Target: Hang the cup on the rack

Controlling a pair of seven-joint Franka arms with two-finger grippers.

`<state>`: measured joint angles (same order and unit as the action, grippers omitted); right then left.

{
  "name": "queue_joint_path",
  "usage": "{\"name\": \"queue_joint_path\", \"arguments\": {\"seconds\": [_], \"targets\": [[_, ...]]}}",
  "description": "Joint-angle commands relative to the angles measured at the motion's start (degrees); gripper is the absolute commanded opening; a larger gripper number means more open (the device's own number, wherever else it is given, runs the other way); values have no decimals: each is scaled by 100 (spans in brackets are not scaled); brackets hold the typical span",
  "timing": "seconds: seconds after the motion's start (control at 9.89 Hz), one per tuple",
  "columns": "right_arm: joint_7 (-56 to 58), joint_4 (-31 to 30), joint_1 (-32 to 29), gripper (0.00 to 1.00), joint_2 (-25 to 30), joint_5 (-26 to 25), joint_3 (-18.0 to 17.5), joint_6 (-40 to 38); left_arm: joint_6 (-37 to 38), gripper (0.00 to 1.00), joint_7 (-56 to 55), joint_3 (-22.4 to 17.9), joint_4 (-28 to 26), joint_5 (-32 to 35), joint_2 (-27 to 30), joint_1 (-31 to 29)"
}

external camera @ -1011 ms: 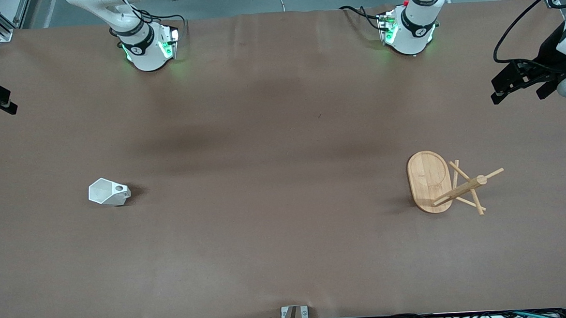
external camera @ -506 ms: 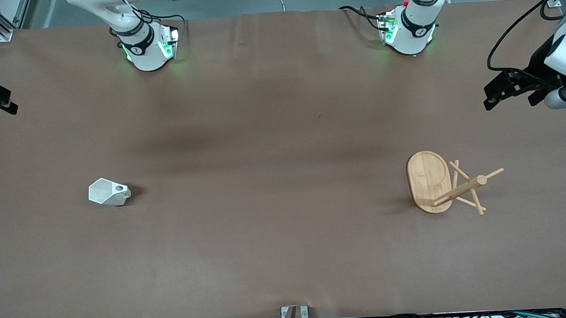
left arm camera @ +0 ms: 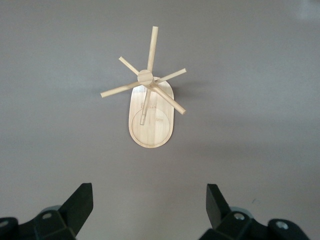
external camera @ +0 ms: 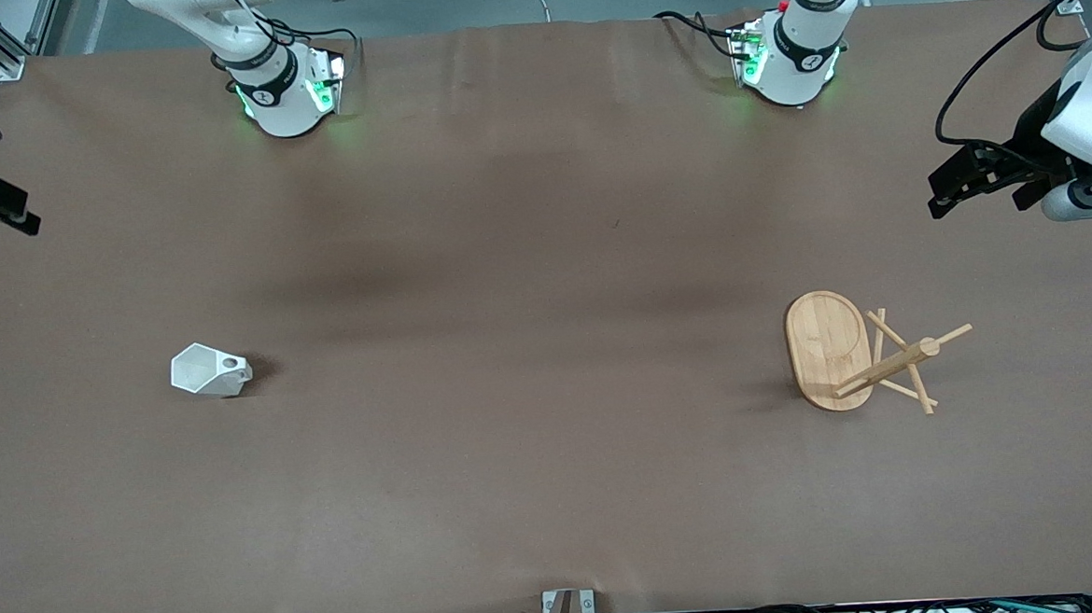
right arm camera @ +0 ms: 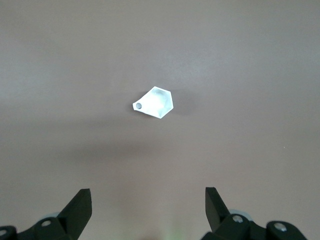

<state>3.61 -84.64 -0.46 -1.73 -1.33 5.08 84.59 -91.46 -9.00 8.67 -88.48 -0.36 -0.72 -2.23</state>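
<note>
Cup (external camera: pixel 210 371) well apart from right pincer (right arm camera: pixel 148 212)

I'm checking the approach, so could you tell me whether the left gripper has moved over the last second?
Yes. The left gripper has shifted toward the table's middle, against the unmoved rack.

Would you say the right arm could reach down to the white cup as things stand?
Probably yes. The right gripper hangs high with fingers open, the cup stands alone on bare table, and nothing lies between them; the rack is toward the left arm's end.
</note>
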Motion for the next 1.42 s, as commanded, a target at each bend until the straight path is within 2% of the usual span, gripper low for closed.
{"name": "queue_joint_path", "arguments": {"seconds": [0.0, 0.4, 0.71, 0.91, 1.11, 1.31], "targets": [[42, -104, -130, 100, -344, -7, -33, 355, 225, 100, 65, 3, -11, -34, -52, -31], [780, -1701, -402, 99, -372, 1, -33, 2216, 322, 100, 65, 3, -11, -16, -51, -58], [982, -2503, -420, 97, -704, 10, -42, 3446, 339, 100, 65, -6, -20, -8, -51, -67], [1062, -2584, -472, 95, -1099, 19, -60, 3696, 339, 100, 74, -6, -11, -16, -60, -67], [1289, -2698, -490, 92, -1381, 517, -60, 3879, 339, 100, 83, -6, -11, -16, -60, -67], [1773, -2707, -648, 91, -1741, 695, -60, 4223, 339, 100, 48, 3, -11, -42, -78, -67]]}}
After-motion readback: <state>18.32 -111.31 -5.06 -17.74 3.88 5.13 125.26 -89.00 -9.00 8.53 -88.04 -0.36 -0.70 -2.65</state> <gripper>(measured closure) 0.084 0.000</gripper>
